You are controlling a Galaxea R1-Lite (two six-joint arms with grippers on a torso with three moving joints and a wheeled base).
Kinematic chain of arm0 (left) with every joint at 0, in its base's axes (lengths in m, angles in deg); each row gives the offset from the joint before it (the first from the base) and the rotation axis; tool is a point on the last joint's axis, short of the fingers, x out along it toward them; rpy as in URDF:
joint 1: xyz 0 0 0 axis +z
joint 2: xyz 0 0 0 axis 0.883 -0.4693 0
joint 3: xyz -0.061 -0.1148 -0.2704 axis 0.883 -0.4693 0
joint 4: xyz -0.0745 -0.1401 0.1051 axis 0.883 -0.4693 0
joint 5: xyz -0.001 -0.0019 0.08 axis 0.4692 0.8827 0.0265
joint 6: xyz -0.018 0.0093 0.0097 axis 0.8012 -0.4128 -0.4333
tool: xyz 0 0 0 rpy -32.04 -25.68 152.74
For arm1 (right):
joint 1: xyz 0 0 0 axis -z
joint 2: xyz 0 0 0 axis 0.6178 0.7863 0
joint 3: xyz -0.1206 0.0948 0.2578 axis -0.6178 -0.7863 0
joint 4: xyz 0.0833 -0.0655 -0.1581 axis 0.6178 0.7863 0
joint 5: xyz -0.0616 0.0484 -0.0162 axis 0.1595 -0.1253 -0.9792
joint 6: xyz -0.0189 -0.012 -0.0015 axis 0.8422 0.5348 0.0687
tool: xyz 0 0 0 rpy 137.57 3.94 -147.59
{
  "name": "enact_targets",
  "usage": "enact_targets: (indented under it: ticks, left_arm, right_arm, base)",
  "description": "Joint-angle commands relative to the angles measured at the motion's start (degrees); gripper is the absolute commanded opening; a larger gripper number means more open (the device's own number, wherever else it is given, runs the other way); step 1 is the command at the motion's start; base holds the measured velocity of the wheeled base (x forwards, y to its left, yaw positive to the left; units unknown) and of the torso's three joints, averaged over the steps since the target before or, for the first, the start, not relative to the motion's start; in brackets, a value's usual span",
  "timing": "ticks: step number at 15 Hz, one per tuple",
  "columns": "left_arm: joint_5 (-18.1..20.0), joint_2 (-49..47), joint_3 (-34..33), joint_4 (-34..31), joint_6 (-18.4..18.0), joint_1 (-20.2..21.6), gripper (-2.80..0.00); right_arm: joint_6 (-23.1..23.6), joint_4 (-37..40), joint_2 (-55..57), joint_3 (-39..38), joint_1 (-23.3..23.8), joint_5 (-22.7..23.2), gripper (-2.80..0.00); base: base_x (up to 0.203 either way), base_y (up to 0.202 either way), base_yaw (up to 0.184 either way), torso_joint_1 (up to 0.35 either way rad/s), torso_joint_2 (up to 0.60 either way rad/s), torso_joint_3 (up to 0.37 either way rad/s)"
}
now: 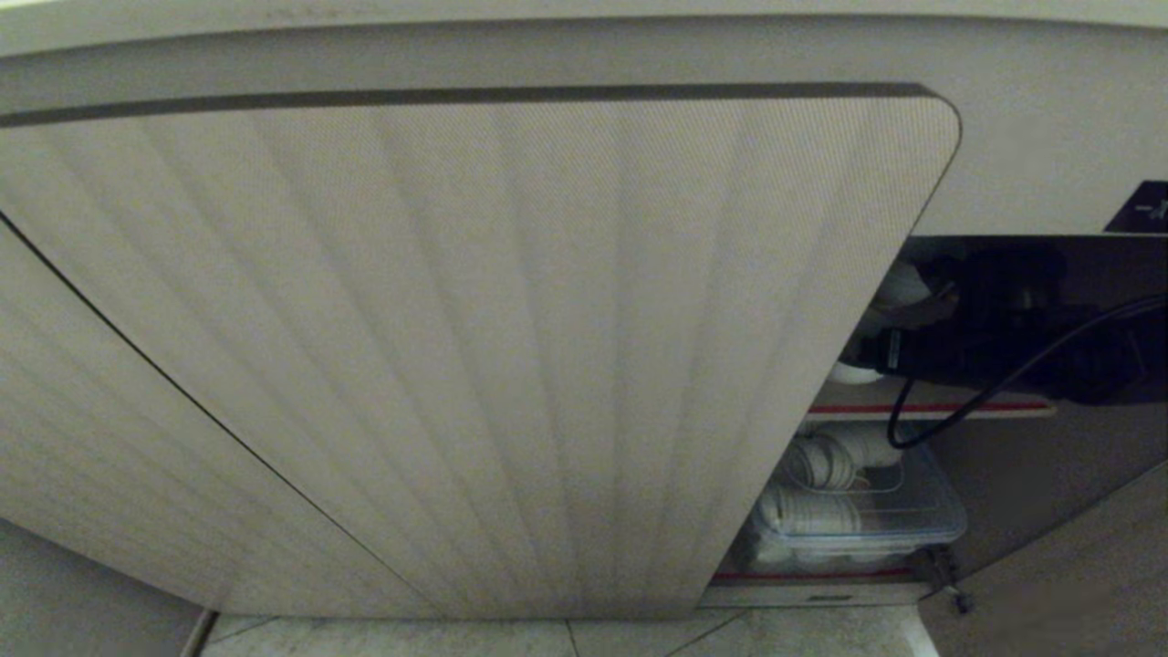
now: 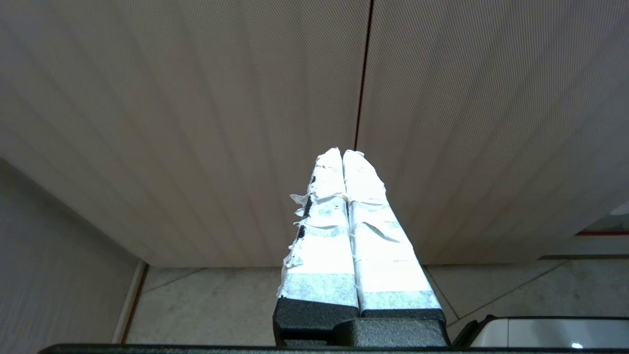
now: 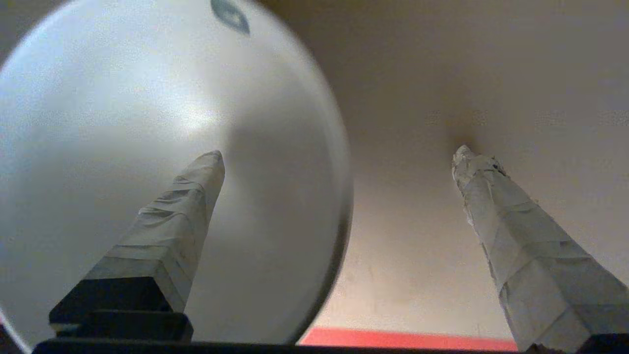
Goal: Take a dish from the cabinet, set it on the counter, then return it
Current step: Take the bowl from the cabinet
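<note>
Ribbed beige cabinet door fills the head view; the right arm reaches inside above a red-edged shelf. Left gripper hangs parked, fingers pressed together. Right gripper gapes wide, 1 finger before the white dish, nothing held.

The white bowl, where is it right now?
The dish sits on the cabinet's red-edged shelf, filling one side of the right wrist view. One finger of the open right gripper is in front of it and the other stands clear beside it.
</note>
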Motion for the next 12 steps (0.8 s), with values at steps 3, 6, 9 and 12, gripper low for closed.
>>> enact_targets:
  ticks: [3, 6, 9, 12]
  left_arm:
    - [0.0, 0.0, 0.0, 0.0, 0.0, 0.0, -2.80]
    - [0.0, 0.0, 0.0, 0.0, 0.0, 0.0, -2.80]
    - [0.0, 0.0, 0.0, 0.0, 0.0, 0.0, -2.80]
    - [0.0, 0.0, 0.0, 0.0, 0.0, 0.0, -2.80]
  right_arm:
    - [0.0, -0.3, 0.6, 0.9, -0.3, 0.1, 0.00]
    - [-0.1, -0.3, 1.0, 2.0, -0.5, 0.1, 0.00]
    - [0.0, -0.4, 1.4, 3.1, -0.6, 0.1, 0.00]
    - [-0.1, -0.3, 1.3, 3.2, -0.6, 0.1, 0.00]
  base:
    - [0.000, 0.000, 0.000, 0.000, 0.00, 0.000]
    - [0.000, 0.000, 0.000, 0.000, 0.00, 0.000]
    - [0.000, 0.000, 0.000, 0.000, 0.00, 0.000]
    - [0.000, 0.000, 0.000, 0.000, 0.00, 0.000]
